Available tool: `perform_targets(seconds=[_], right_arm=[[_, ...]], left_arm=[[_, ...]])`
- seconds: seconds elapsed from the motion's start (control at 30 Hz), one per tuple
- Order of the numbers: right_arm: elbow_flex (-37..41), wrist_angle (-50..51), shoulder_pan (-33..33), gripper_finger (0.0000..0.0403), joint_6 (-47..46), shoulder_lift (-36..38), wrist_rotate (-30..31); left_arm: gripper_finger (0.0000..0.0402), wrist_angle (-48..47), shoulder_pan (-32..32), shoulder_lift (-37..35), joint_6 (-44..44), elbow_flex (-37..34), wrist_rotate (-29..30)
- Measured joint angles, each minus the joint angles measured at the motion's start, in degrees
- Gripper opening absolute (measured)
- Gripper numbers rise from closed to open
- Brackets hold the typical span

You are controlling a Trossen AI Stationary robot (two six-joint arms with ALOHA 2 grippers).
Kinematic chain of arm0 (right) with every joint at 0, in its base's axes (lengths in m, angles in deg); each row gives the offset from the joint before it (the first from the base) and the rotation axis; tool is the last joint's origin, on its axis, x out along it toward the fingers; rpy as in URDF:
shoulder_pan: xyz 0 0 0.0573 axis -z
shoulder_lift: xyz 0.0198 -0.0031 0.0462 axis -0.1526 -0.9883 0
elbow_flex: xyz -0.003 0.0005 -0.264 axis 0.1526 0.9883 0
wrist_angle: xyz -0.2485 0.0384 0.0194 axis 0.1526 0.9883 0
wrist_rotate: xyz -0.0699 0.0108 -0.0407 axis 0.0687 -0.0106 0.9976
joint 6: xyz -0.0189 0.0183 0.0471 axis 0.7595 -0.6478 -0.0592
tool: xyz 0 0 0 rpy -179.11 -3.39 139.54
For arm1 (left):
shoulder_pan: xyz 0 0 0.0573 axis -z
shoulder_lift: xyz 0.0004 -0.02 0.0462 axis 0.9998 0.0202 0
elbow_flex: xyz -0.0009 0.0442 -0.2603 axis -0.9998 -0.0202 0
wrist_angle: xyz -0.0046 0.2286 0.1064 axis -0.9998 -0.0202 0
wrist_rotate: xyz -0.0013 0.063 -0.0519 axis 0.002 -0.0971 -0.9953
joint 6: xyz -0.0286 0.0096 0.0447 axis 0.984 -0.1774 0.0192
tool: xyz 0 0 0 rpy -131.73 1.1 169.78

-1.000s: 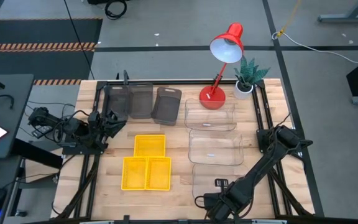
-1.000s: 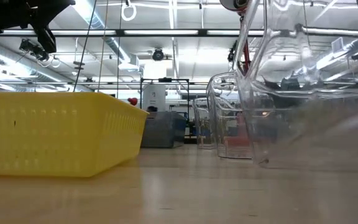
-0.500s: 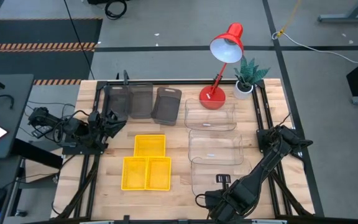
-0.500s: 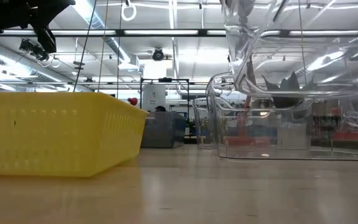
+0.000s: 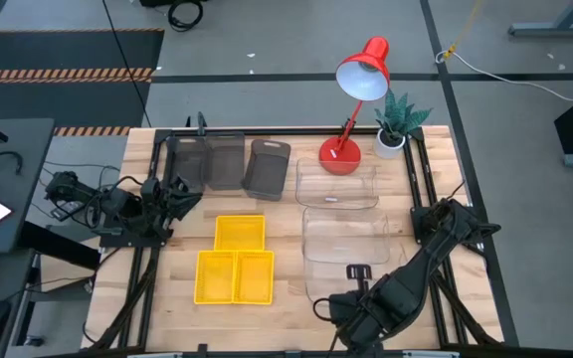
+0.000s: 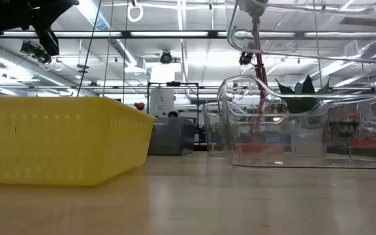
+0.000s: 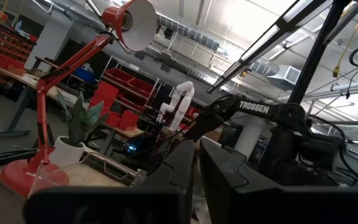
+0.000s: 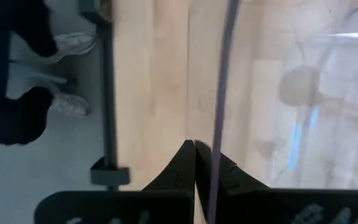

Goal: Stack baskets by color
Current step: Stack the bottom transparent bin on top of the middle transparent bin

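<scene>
Three clear baskets stand in a row on the right: one by the lamp, one in the middle, and a third in the air at the near end, with my right gripper shut on it. In the low view this basket hangs above the middle one. Three yellow baskets rest on their bottoms mid-table. Three dark-grey baskets sit side by side at the far left. My left gripper waits shut at the table's left edge, with nothing in it. My right gripper pinches the clear basket's near end wall between its two fingers, one finger on each side of the thin wall. The fingers come from above, pointing down. The basket is lifted clear of the table and hangs roughly level, partly over the middle clear basket.
A red desk lamp and a small potted plant stand at the far right corner. Black frame rails run along the table's sides. A person's shoes show on the floor past the table's near edge.
My right gripper has risen, still shut on the clear basket. The basket was tipped with its near end up. It has since come clear of the table, levelled, and now hangs higher, over the middle clear basket's near part.
</scene>
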Motion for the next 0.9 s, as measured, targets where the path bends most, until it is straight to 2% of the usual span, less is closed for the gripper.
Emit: perform_targets(seconds=[0.2,0.4,0.7,0.9], right_arm=[[-0.57,4.46,1.78,0.0007,2.74,0.04,5.47],[1.48,4.09,4.84,0.0007,7.82,0.09,10.6],[12.3,4.31,9.7,0.0007,11.81,0.37,10.8],[19.21,3.3,11.27,0.0007,10.19,4.37,11.18]], left_arm=[[0.0032,-0.02,0.0,0.0,-0.04,0.0,-0.01],[0.0029,-0.02,0.0,0.0,0.02,0.0,-0.02],[0.0033,-0.05,-0.02,0.0,0.41,0.0,-0.02],[0.0029,-1.09,-0.02,0.0,3.03,-0.02,-0.04]])
